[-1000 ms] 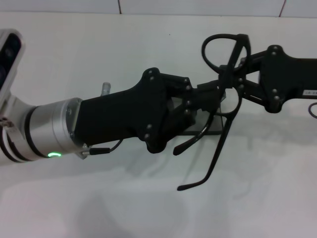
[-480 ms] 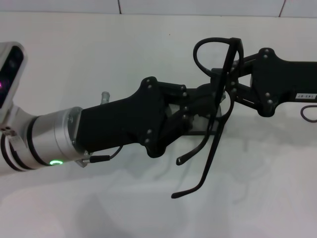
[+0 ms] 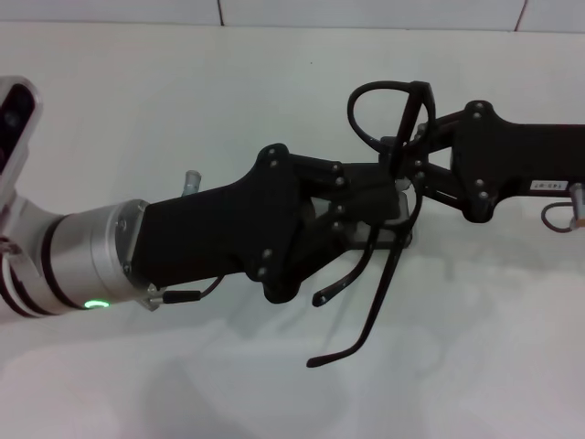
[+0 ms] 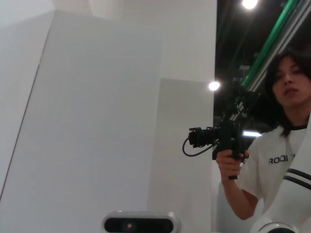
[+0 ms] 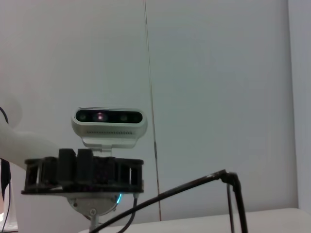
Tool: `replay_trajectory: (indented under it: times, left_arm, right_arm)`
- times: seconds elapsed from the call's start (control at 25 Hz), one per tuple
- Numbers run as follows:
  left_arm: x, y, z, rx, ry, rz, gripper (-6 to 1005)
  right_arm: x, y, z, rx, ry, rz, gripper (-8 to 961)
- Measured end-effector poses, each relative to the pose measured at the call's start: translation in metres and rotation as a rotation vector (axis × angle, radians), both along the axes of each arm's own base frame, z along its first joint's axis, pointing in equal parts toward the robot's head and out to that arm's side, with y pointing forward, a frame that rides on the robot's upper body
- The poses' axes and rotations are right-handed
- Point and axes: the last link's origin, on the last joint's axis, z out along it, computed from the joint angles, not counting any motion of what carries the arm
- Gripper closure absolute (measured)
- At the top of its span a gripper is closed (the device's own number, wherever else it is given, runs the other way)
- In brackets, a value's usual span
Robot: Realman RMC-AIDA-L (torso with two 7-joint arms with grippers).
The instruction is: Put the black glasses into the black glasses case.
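The black glasses (image 3: 377,108) hang in the air above the table in the head view, one lens rim up and both temple arms drooping down to the left. My right gripper (image 3: 409,165) reaches in from the right and is shut on their frame. My left gripper (image 3: 388,197) comes in from the left, with its tip right by the glasses and against the right gripper. A dark flat edge of the black glasses case (image 3: 395,240) shows beneath both grippers; the rest of it is hidden. The right wrist view shows the glasses' thin temple arms (image 5: 194,187).
The white table (image 3: 274,91) spreads all around, with a tiled wall at the back. A small grey fitting (image 3: 190,178) shows by my left arm. A person holding a camera (image 4: 228,141) stands in the left wrist view. My left wrist camera (image 5: 109,121) shows in the right wrist view.
My right gripper has moved left with the glasses. The temple arms have swung left and lower. My left arm has shifted slightly left.
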Motion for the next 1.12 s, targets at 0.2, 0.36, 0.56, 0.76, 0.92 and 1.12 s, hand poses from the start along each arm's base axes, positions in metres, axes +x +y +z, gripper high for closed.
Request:
replay_trajectory:
  times: [0.2, 0.36, 0.56, 0.76, 0.92, 1.12]
  left_arm:
    - [0.002, 0.000, -0.007, -0.012, 0.026, -0.017, 954]
    - [0.000, 0.002, -0.009, 0.001, 0.044, 0.008, 954]
    - [-0.002, 0.002, -0.010, 0.003, 0.049, 0.022, 953]
    - [-0.005, 0.002, -0.011, 0.010, 0.052, 0.034, 953]
    - [-0.006, 0.002, -0.013, 0.012, 0.054, 0.041, 953]
    - [-0.006, 0.002, -0.013, 0.015, 0.054, 0.043, 953]
  right_arm:
    - [-0.011, 0.000, -0.004, -0.013, 0.029, 0.037, 850]
    - [-0.018, -0.002, -0.005, -0.026, 0.047, 0.067, 850]
    - [-0.022, -0.003, -0.005, -0.037, 0.055, 0.084, 850]
    - [-0.023, -0.007, -0.005, -0.061, 0.063, 0.100, 850]
    - [-0.024, -0.011, -0.005, -0.079, 0.079, 0.116, 850]
    - [-0.025, -0.016, -0.003, -0.094, 0.099, 0.133, 851]
